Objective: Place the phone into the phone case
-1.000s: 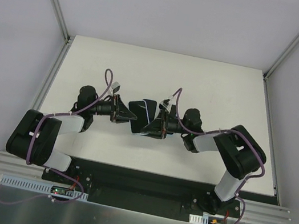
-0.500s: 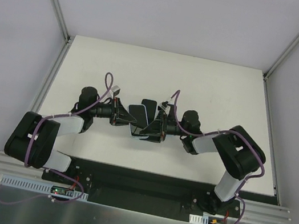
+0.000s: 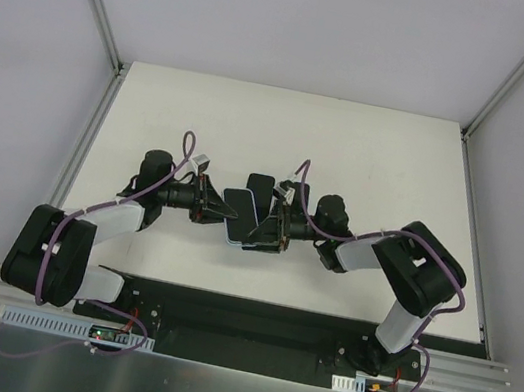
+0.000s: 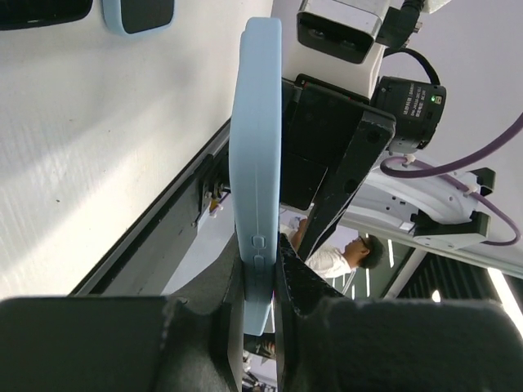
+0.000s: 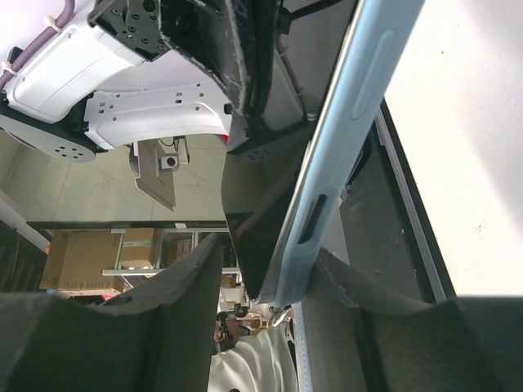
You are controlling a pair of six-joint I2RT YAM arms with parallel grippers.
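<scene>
A light blue phone case point(image 4: 257, 122) stands on edge above the table, and my left gripper point(image 4: 261, 253) is shut on its lower end. In the right wrist view the case point(image 5: 351, 122) has a dark glossy face inside its rim, which looks like the phone point(image 5: 274, 204). My right gripper point(image 5: 274, 253) straddles the other end. One finger point(image 5: 343, 286) touches the case's back and the other stands apart. In the top view both grippers point(image 3: 222, 211) point(image 3: 264, 229) meet at the case point(image 3: 240, 202) at mid-table.
A dark slab with a pale blue rim point(image 3: 262, 186) lies flat on the white table point(image 3: 371, 154) just behind the grippers; it also shows in the left wrist view point(image 4: 139, 12) beside another dark item point(image 4: 41, 10). The black base rail point(image 3: 241, 314) runs along the near edge.
The right gripper has moved slightly toward the near edge. The held case has turned and shifted slightly toward the near edge. The slab behind it now shows apart from it.
</scene>
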